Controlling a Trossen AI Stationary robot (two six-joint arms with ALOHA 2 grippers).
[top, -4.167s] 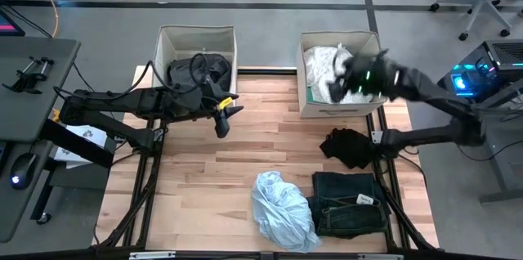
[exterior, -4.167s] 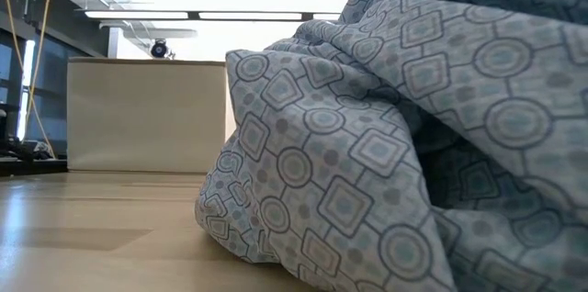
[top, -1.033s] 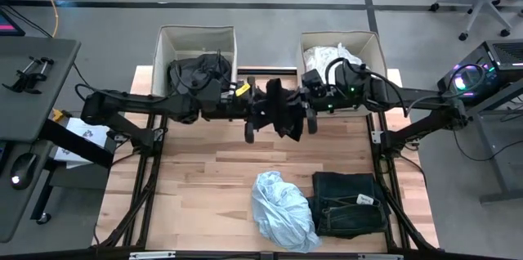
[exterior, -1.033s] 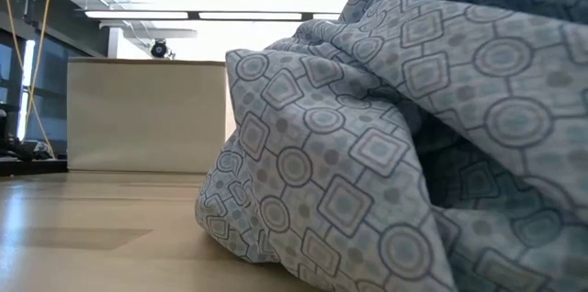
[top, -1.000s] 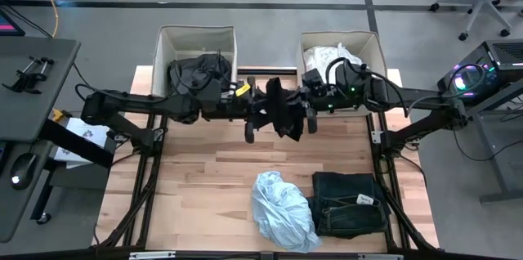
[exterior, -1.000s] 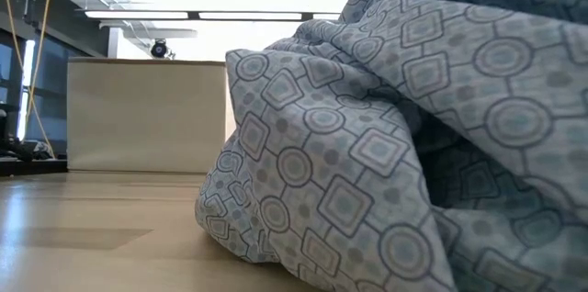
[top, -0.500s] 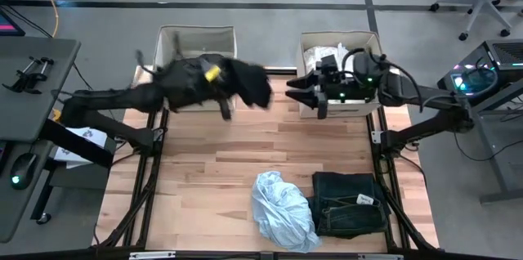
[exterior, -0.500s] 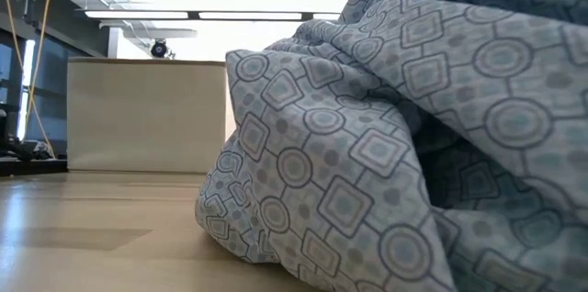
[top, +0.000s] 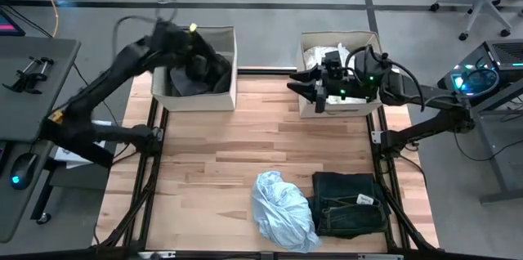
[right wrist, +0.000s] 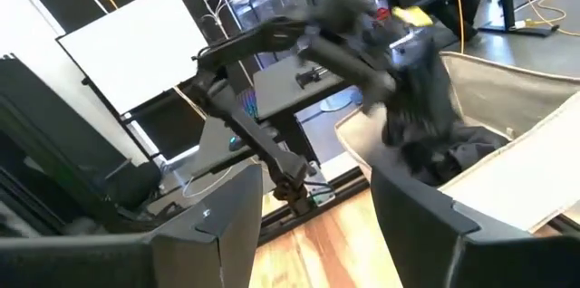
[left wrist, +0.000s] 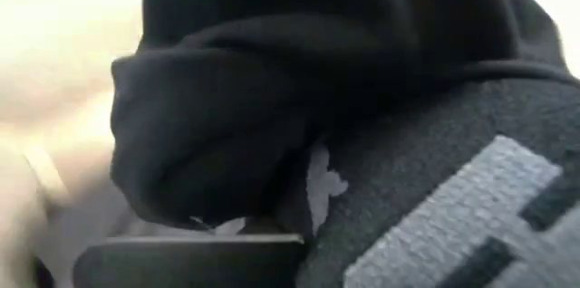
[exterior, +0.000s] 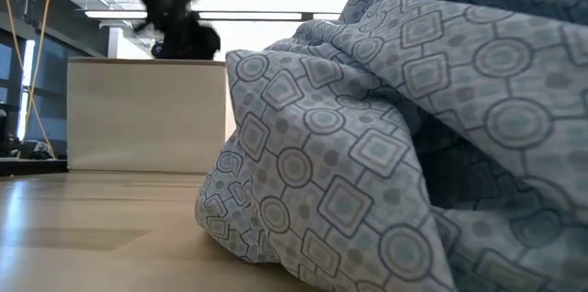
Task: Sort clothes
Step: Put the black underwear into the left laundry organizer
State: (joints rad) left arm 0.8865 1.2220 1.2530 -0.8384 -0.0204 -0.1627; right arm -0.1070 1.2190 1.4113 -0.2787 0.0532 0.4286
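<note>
surface (top: 245,154): pale blue garment (top: 282,209) and dark denim (top: 350,203) unsorted near front | left bin (top: 176,100): left tool (top: 196,62) over it, seemingly gripping black garment (top: 214,70); may snag on rim | right tool (top: 304,87): part open, empty, before right bin (top: 372,47)

My left fingers (top: 194,57) hang a black garment (top: 214,70) over dark clothes (top: 184,82) heaped in the left bin. White clothes (top: 320,54) fill the right bin. On the bench a crumpled pale blue patterned piece (top: 282,209) lies touching folded dark denim (top: 350,203)
</note>
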